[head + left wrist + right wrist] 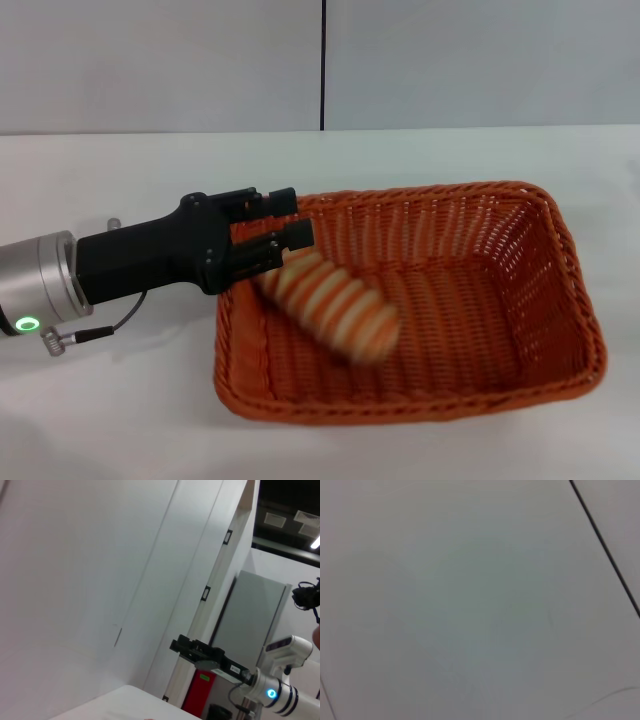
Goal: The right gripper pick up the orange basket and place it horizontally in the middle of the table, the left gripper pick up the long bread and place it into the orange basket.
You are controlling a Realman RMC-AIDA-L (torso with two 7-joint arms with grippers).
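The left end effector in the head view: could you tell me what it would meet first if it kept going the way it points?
The left end effector points rightward over the orange basket. The long bread lies just below its line, so probably the basket's far wall comes first; depth is uncertain.

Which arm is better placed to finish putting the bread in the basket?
Left. The left hand is at the orange basket's rim with the long bread just below it, inside. The right hand is off the table.
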